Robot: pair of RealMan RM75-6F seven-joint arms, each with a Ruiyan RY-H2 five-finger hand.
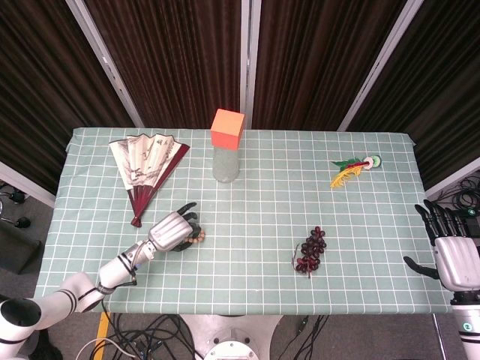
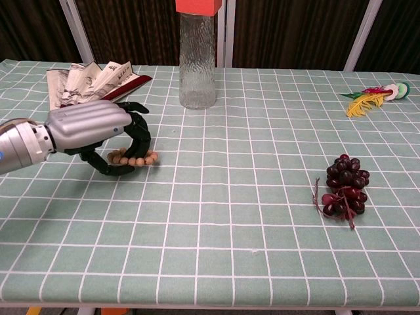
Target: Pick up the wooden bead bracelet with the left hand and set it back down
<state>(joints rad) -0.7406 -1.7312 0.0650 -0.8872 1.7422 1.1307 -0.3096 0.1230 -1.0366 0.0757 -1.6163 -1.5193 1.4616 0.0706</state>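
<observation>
One wooden bead bracelet [image 2: 134, 159] is held in the left hand, a ring with no real long axis. The left hand [image 2: 98, 131] is curling its fingers [image 2: 139, 134] around it, while the right hand [image 1: 454, 251] is hanging spread off the table edge, holding nothing.

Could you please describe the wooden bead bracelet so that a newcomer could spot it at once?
On the green checked table, look just below the folding fan, on the left. The wooden bead bracelet is there in the left hand's curled fingers: a small ring of tan beads, unlike the dark grapes.
</observation>
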